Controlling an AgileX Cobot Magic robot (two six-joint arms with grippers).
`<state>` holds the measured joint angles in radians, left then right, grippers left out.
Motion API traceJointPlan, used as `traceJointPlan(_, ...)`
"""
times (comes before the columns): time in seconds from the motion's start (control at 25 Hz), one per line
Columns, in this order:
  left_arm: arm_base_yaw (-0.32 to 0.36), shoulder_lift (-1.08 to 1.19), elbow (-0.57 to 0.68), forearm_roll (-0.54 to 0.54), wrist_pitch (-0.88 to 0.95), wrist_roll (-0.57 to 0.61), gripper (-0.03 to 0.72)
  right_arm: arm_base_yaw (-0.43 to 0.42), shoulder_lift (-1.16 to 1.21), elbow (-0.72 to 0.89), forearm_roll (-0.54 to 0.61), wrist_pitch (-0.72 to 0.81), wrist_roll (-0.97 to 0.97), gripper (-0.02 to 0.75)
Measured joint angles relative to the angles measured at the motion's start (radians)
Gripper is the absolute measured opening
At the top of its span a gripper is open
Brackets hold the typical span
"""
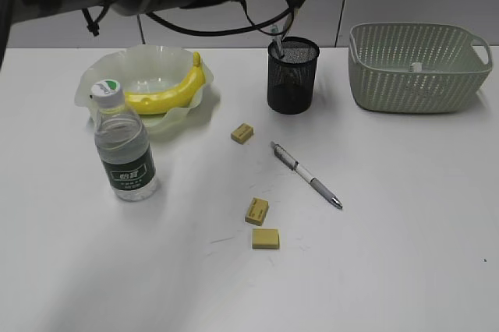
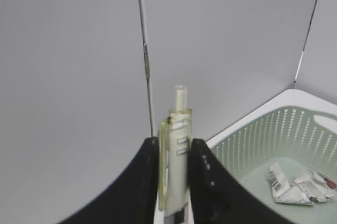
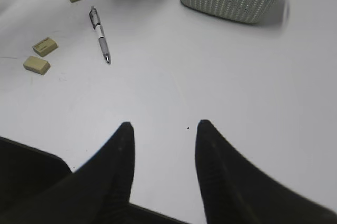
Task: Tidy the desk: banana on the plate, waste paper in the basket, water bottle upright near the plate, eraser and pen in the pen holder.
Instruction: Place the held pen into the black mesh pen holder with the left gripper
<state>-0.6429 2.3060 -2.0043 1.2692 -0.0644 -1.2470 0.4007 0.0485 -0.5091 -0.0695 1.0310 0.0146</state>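
A pale yellow-green pen (image 2: 176, 155) stood clamped between the closed fingers (image 2: 138, 182) of the left gripper (image 2: 175, 182), its long axis upright and its white push-button end pointing up. In the exterior view the left arm reached across the back of the desk (image 1: 390, 254), and the pen's lower part (image 1: 276, 36) showed just above, or already within, the mouth of the black mesh pen holder (image 1: 292, 75); whether its tip had passed the rim could not be told. The coming move turned on that vertical line: pen above cup, axis along the cup's axis, so a straight descent and release looked like all that was needed.

A second pen (image 1: 306, 174), grey and white, lay flat on the desk in front of the holder, its long axis running diagonally from near the holder toward the front right. Three tan erasers (image 1: 243, 132) (image 1: 256, 210) (image 1: 265, 238) lay to its left. The right gripper (image 3: 163, 145) hung over bare desk with its fingers apart and nothing between them; the lying pen was ahead of it and to its left, and I judged the right arm the nearer free one.

The banana (image 1: 173, 92) lay in the ruffled green plate (image 1: 101, 75), the water bottle (image 1: 125, 149) stood upright just in front of it, and the waste paper (image 2: 297, 184) sat in the woven basket (image 1: 417, 67).
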Motion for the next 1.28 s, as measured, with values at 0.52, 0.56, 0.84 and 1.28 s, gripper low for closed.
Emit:
traceJointPlan(0.52, 0.035, 0.124, -0.076, -0.062, -0.116, 0.023, 0.127, 0.0, 0.0, 0.0, 0.0, 0.0, -0.001, 0.32)
traceJointPlan(0.56, 0.035, 0.128, -0.077, -0.063, -0.118, 0.026, 0.127, 0.0, 0.0, 0.0, 0.0, 0.0, 0.0, 0.32)
traceJointPlan(0.84, 0.035, 0.137, -0.078, -0.056, -0.118, 0.046, 0.155, 0.0, 0.0, 0.0, 0.0, 0.0, 0.0, 0.32)
traceJointPlan(1.28, 0.034, 0.108, -0.077, -0.036, -0.118, 0.039, 0.255, 0.0, 0.0, 0.0, 0.0, 0.0, -0.001, 0.32)
